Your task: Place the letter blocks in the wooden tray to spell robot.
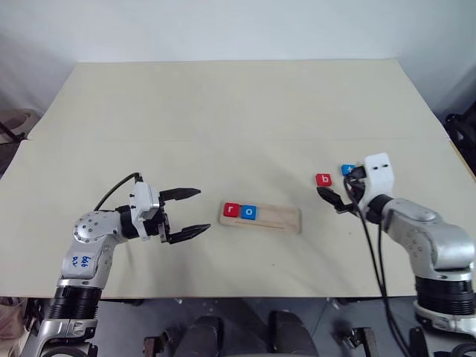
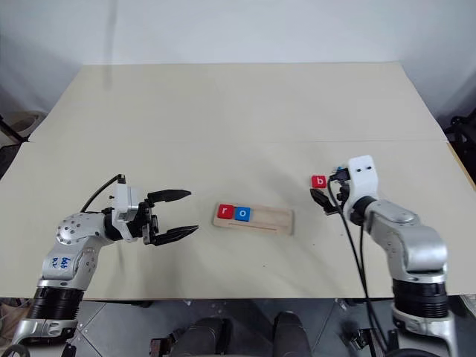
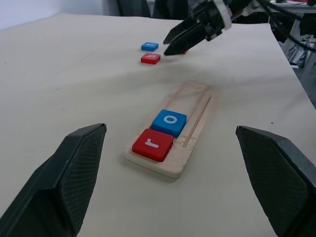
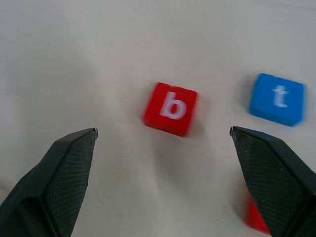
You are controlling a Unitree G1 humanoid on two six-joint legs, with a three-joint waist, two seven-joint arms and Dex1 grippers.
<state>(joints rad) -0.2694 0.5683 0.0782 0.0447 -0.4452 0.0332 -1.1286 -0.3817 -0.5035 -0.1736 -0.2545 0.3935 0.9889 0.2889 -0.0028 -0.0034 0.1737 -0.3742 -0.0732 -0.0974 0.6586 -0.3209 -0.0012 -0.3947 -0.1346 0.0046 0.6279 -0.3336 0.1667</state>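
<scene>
Right pincer [image 4: 163, 136] partly hiding red tile [image 4: 256, 217]

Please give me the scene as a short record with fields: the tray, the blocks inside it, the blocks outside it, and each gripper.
tray: wooden tray lies flat at the middle of the table
blocks in tray: red r, then blue o, side by side at its left end; the rest is free
blocks on table: red b, blue t, and one more red block, partly hidden
left gripper: open, holds nothing, left of the tray
right gripper: open, holds nothing, fingers above the table, aimed toward the red b
</scene>
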